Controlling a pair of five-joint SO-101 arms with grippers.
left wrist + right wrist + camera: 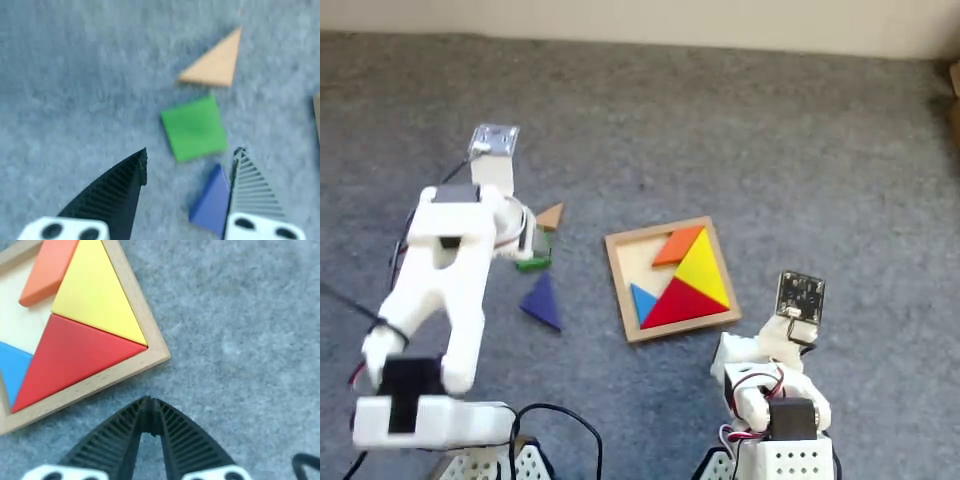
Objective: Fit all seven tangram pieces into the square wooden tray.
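Observation:
The square wooden tray (620,280) lies mid-carpet holding a yellow triangle (703,265), a red triangle (685,302), an orange piece (678,245) and a light blue triangle (642,299). To its left lie a tan triangle (550,215), a green square (533,263) and a dark blue triangle (542,301). My left gripper (192,155) hangs open just above the carpet, short of the green square (194,128), with the dark blue triangle (211,202) beside one finger and the tan triangle (214,63) beyond. My right gripper (150,412) is shut and empty, close to the tray's corner (161,358).
Grey carpet covers the whole floor. A pale wall base runs along the far edge. Cables (560,420) trail near the arm bases at the front. Open carpet lies beyond and to the right of the tray.

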